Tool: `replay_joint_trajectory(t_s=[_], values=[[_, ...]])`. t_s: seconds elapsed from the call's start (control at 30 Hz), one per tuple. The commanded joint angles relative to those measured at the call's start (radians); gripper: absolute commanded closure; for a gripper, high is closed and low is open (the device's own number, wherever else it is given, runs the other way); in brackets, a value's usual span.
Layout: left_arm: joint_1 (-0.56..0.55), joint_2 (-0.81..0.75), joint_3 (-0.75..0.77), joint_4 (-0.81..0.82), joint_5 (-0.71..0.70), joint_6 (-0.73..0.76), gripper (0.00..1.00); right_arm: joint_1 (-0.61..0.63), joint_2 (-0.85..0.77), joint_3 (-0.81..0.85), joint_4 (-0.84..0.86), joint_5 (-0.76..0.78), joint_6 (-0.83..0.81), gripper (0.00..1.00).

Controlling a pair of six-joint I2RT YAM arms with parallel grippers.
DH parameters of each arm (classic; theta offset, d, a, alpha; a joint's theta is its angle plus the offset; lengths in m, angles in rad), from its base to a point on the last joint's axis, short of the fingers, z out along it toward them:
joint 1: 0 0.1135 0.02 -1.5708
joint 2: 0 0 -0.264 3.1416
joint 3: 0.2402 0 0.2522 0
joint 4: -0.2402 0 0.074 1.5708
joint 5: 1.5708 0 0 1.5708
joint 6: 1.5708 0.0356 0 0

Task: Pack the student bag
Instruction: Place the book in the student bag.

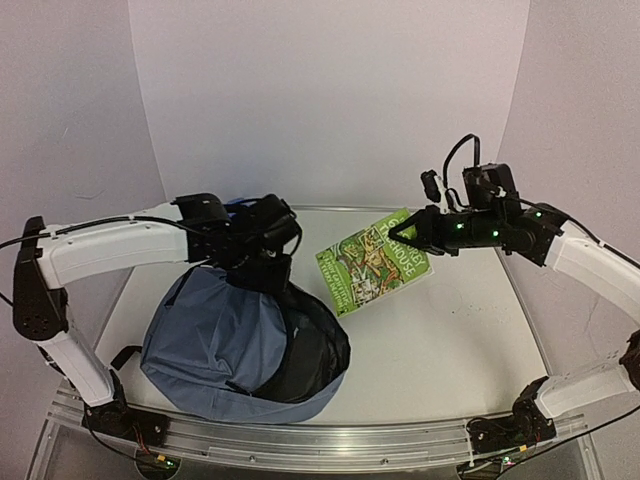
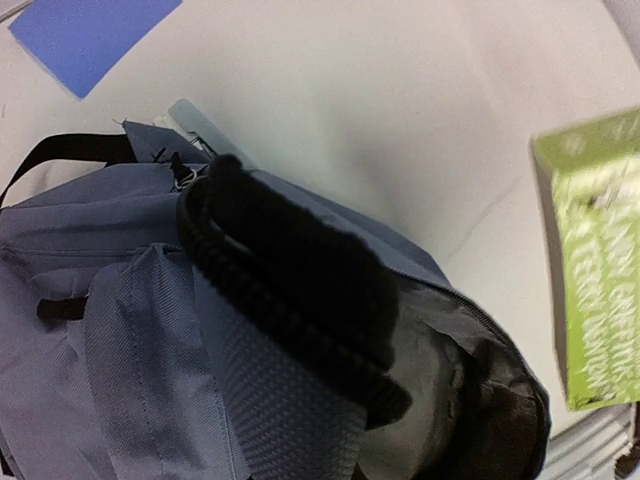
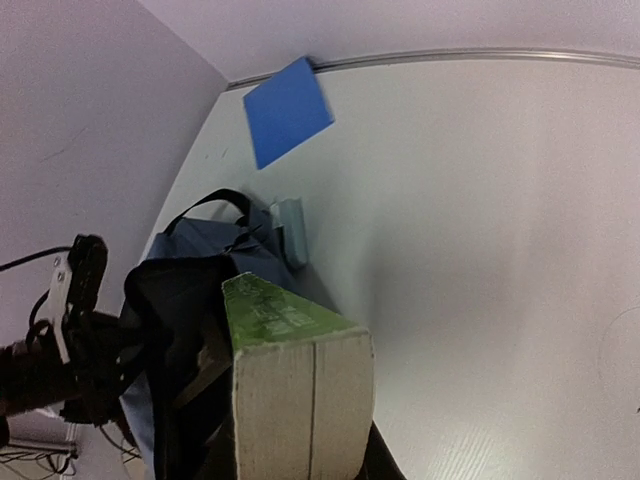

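Two grips, I note: left end effector (image 1: 263,262) pinched shut on the student bag (image 1: 215,340) rim; right end effector (image 1: 410,236) clamps the green book (image 1: 375,262), bag mouth lying to its left.

The backpack (image 1: 215,345) lies on the table (image 1: 450,340), and I place everything else from it. Its mouth faces right. My left gripper (image 1: 268,268) is at the backpack's far rim, clamped on the edge there. To the right of the backpack and a little behind it, my right gripper (image 1: 405,237) holds a book (image 1: 375,262) above the table, apart from the backpack. Behind the backpack, a small box (image 3: 291,232) lies just beside its far end, and a flat sheet (image 3: 288,110) lies farther back.
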Motion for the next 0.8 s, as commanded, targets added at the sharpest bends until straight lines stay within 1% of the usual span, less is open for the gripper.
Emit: replay_joint_trajectory(t_s=[0.0, 0.1, 0.23, 0.3, 0.4, 0.53, 0.7, 0.77], values=[[0.065, -0.191, -0.062, 0.249, 0.236, 0.153, 1.00, 0.040, -0.016, -0.029, 0.092, -0.193, 0.090, 1.00], [0.096, -0.251, -0.078, 0.286, 0.329, 0.192, 1.00, 0.094, 0.016, -0.062, 0.138, -0.193, 0.133, 1.00], [0.119, -0.269, -0.065, 0.264, 0.386, 0.210, 1.00, 0.149, 0.047, -0.139, 0.368, -0.253, 0.283, 1.00], [0.124, -0.270, -0.060, 0.255, 0.395, 0.212, 1.00, 0.179, 0.070, -0.159, 0.463, -0.250, 0.344, 1.00], [0.125, -0.273, -0.061, 0.259, 0.404, 0.213, 1.00, 0.213, 0.110, -0.164, 0.541, -0.201, 0.400, 1.00], [0.127, -0.279, -0.080, 0.280, 0.411, 0.210, 1.00, 0.235, 0.159, -0.192, 0.677, -0.119, 0.520, 1.00], [0.127, -0.279, -0.087, 0.292, 0.419, 0.209, 1.00, 0.291, 0.222, -0.224, 0.846, 0.073, 0.672, 1.00], [0.127, -0.280, -0.089, 0.300, 0.423, 0.211, 1.00, 0.312, 0.251, -0.223, 0.890, 0.161, 0.709, 1.00]])
